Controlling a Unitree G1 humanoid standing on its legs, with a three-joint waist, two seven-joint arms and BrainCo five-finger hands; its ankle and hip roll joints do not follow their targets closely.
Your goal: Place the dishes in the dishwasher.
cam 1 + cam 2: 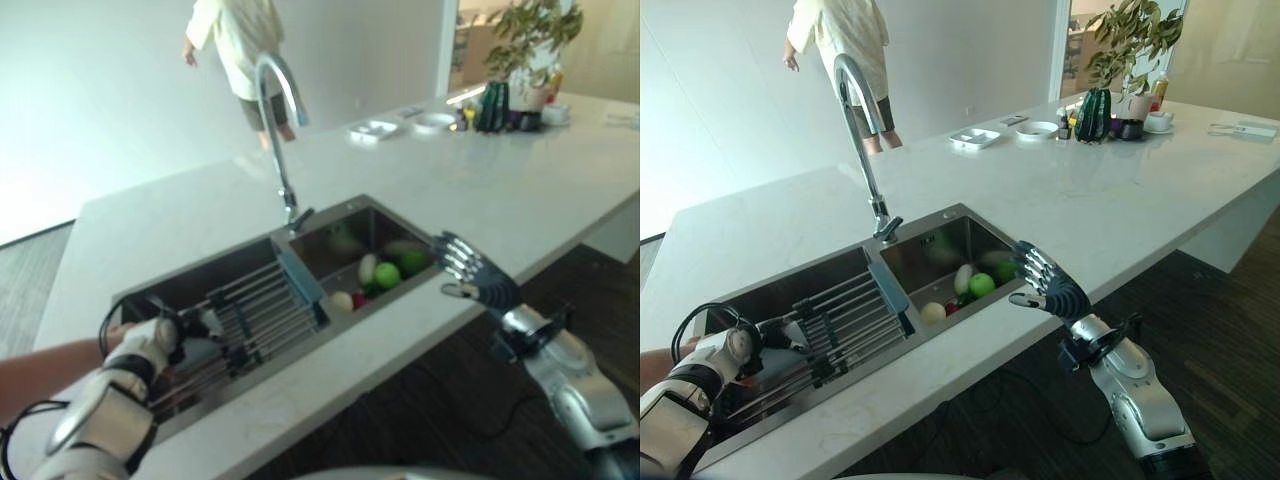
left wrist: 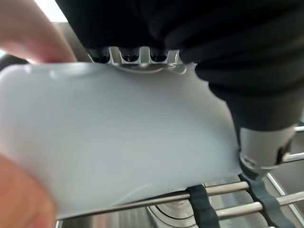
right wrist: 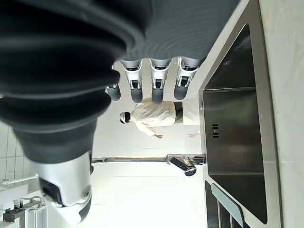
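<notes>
My left hand (image 1: 148, 348) is low over the left basin of the sink (image 1: 350, 212), above the roll-up rack (image 1: 262, 308). Its fingers and thumb (image 2: 260, 151) are curled on a white, round-cornered plate (image 2: 114, 137) that lies just above the rack's bars (image 2: 223, 190). A person's hand (image 2: 23, 35) also holds this plate by its other end, their arm (image 1: 40, 368) coming in from the left. Over the counter's front edge, beside the right basin, my right hand (image 1: 1048, 284) hovers open and holds nothing.
Green and pale fruit (image 1: 386, 274) lie in the right basin. A tall faucet (image 1: 276, 110) stands behind the sink. Two white dishes (image 1: 374, 130), dark bottles (image 1: 492, 106) and a plant (image 1: 530, 30) sit at the counter's far end. A person (image 1: 240, 50) stands beyond it.
</notes>
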